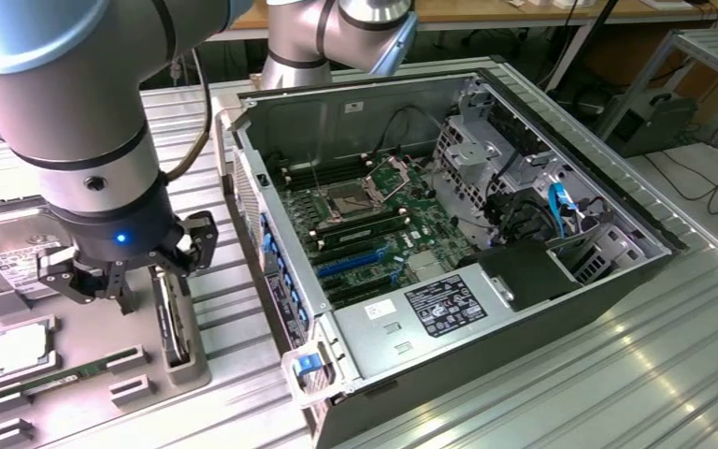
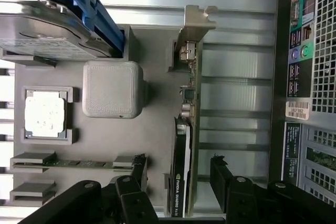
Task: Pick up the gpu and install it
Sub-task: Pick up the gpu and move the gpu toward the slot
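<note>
Open computer case [image 1: 459,215] on the surface. Grey parts tray [image 2: 157,77] beside it. In the tray, the gpu [image 2: 182,145] stands on edge, its long axis passing between the spread fingers of my hand [image 2: 178,179], which is open and holds nothing.

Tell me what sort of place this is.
Probably a robotics lab workbench for computer assembly: an open black computer case on a ribbed metal table, beside a grey tray of components and a silver robot arm.
</note>
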Robot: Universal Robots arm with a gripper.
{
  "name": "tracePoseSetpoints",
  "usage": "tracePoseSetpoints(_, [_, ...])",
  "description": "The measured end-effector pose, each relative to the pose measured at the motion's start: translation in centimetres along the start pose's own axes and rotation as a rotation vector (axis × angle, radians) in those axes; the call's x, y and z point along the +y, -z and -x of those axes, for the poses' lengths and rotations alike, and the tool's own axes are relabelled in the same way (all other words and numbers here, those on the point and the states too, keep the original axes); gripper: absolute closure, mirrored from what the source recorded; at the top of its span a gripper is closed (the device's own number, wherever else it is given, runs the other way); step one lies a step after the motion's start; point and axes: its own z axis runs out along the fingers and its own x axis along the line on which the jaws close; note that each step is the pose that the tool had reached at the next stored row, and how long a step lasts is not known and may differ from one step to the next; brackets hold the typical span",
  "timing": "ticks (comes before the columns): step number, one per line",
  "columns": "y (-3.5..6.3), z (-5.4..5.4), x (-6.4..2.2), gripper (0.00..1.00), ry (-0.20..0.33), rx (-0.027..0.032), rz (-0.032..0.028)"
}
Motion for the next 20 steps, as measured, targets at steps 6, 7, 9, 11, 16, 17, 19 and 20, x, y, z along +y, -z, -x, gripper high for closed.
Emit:
tracePoseSetpoints(6, [-1.10,0.0,-0.05,0.40,0.000,0.0000,0.0001])
tracePoseSetpoints(7, [-1.27,0.0,-0.05,0.40,0.000,0.0001,0.0000])
tracePoseSetpoints(9, [-1.69,0.0,-0.07,0.40,0.000,0.0002,-0.0001])
tracePoseSetpoints(11, [-2.06,0.0,-0.09,0.40,0.000,0.0001,0.0000])
tracePoseSetpoints(16, [-2.95,0.0,-0.12,0.40,0.000,0.0004,0.0000])
tracePoseSetpoints(17, [-3.06,0.0,-0.13,0.40,0.000,0.0004,0.0000])
tracePoseSetpoints(19, [-3.13,0.0,-0.13,0.40,0.000,0.0005,-0.0001])
tracePoseSetpoints(20, [-3.13,0.0,-0.13,0.40,0.000,0.0005,-0.0001])
